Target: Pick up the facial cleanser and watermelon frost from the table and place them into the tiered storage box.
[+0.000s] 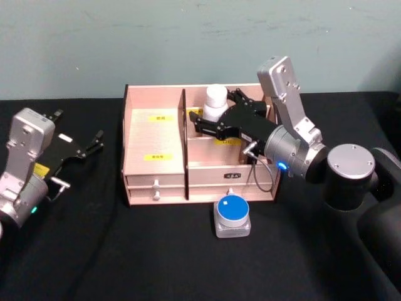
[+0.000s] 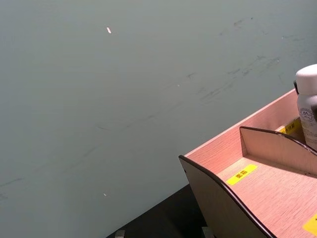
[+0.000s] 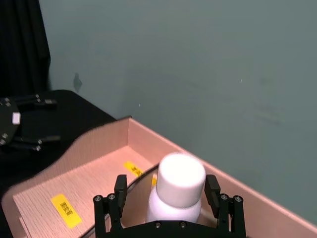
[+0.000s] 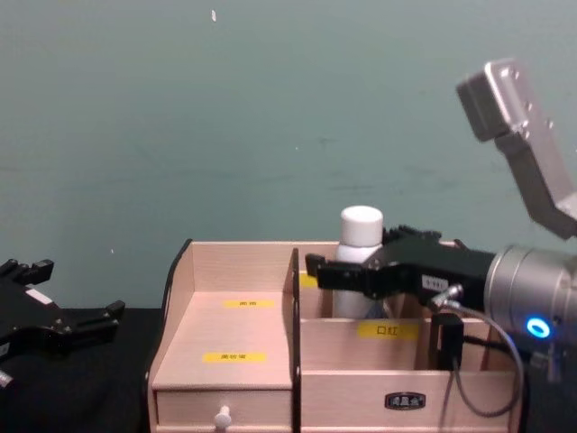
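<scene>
- While the right gripper (image 1: 213, 108) reaches in over the tiered storage box (image 1: 150, 137) in the head view, the facial cleanser (image 1: 216, 95) stands in the rear compartment just right of the middle divider. The left gripper (image 1: 78, 128) is held still above the bench (image 1: 125, 251), well off to the box's left, its fingers (image 1: 88, 147) spread and empty. A blue-topped pot (image 1: 232, 214), probably the watermelon frost, sits on the bench just in front of the box.
- In the left wrist view, the bottle stands upright behind the curved divider. Its long axis is vertical and its white cap points up.
- In the right wrist view, the right gripper's fingers are spread to either side of the bottle below its cap. A gap shows on at least one side, so I judge they are not pinching it. The compartment floor under the bottle is hidden.
- In the chest view, the cap rises above the box's back wall and one finger crosses in front of the bottle. Placing the cleanser looks all but done. The next move calls for drawing the gripper up and back without clipping the cap, then going for the pot.
</scene>
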### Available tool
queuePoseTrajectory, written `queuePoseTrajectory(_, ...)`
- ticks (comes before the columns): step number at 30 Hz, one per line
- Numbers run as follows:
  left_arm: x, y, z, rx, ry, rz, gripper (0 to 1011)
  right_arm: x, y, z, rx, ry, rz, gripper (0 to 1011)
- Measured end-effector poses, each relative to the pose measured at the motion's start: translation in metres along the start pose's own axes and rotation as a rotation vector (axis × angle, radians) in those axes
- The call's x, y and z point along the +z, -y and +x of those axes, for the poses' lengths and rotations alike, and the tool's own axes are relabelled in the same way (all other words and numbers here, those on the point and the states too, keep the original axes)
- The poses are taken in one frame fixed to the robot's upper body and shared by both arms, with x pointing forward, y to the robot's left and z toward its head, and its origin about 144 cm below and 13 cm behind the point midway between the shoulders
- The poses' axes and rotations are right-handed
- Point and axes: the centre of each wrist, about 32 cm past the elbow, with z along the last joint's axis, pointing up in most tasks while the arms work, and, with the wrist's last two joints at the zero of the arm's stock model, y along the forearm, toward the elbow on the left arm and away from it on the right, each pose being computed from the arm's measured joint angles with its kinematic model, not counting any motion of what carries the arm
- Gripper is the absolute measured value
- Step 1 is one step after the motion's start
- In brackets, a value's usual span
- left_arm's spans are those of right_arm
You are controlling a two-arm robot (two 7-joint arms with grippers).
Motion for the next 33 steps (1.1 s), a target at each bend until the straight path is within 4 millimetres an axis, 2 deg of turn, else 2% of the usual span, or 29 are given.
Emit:
queuePoseTrajectory(6,0.000,0.000,0.000,0.000,0.000,0.000,1001,0.017,0.010,-0.001,0.005,0.030,0.037,1000)
queuePoseTrajectory(11,0.000,0.000,0.000,0.000,0.000,0.000,1001,0.035,0.027,-0.006,-0.007,0.050,0.040,1000)
queuePoseTrajectory(19,0.000,0.000,0.000,0.000,0.000,0.000,1001,0.054,0.068,-0.025,-0.003,0.044,-0.013,1000)
queuePoseTrajectory(21,0.000,0.000,0.000,0.000,0.000,0.000,1001,0.054,0.076,-0.030,-0.001,0.037,-0.027,1000)
queuePoseTrajectory(23,0.000,0.000,0.000,0.000,0.000,0.000,1001,0.054,0.093,-0.040,-0.001,0.014,-0.056,1000)
queuePoseTrajectory(33,0.000,0.000,0.000,0.000,0.000,0.000,1001,0.038,0.128,-0.065,-0.024,-0.065,-0.165,1000)
